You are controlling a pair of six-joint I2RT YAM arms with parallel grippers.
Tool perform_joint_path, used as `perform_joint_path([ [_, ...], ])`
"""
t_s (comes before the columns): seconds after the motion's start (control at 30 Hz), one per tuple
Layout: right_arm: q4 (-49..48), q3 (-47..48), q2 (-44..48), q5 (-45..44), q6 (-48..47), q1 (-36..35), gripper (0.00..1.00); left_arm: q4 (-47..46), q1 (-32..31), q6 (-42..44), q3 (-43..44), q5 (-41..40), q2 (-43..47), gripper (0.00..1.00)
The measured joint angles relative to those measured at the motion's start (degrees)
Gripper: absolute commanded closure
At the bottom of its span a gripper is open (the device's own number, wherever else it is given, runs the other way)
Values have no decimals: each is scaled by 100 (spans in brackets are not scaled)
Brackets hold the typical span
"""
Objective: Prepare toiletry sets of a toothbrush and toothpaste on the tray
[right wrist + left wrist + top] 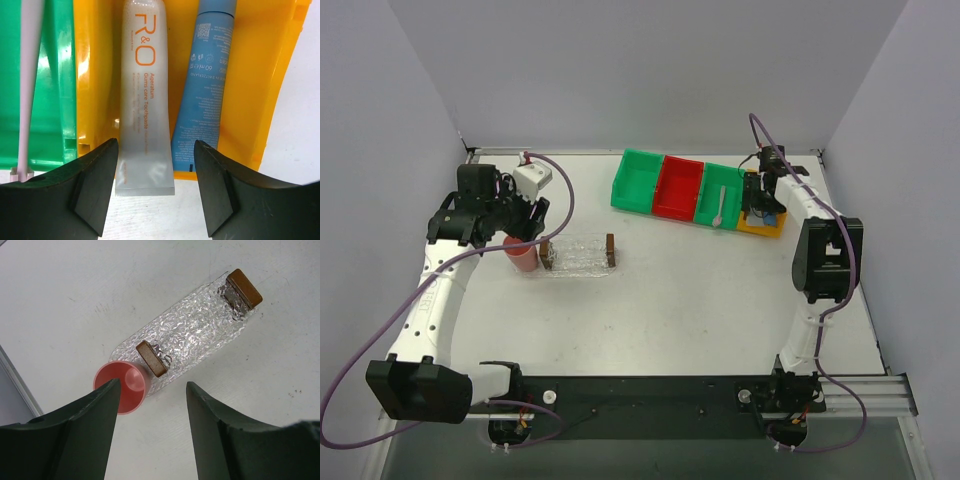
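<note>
The clear tray (580,255) with a brown block at each end lies left of centre and holds nothing; it also shows in the left wrist view (200,325). My left gripper (527,226) (153,385) is open and empty above the tray's left end. The pale toothbrush (721,205) (27,85) lies in the right green bin (722,190). A grey-white toothpaste tube (142,100) and a blue toothpaste tube (205,90) lie side by side in the yellow bin (761,226) (270,75). My right gripper (760,205) (156,145) is open, its jaws on either side of the grey-white tube's flat end.
A pink cup (521,254) (125,390) stands upright, touching the tray's left end. A green bin (638,180) and a red bin (678,187) sit in a row left of the toothbrush's bin. Walls close in the table at the back and both sides.
</note>
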State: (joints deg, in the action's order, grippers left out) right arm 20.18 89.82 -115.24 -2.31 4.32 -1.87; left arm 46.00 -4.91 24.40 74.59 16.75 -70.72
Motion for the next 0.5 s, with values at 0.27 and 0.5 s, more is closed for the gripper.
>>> perform_joint_path([
  [0.27,39,127,-201,149,9,37,44,-2,-4,0,-13,-4,0,35],
  [0.5,87,166,-278,258,-20,37,56,-2,-7,0,-13,-7,0,35],
])
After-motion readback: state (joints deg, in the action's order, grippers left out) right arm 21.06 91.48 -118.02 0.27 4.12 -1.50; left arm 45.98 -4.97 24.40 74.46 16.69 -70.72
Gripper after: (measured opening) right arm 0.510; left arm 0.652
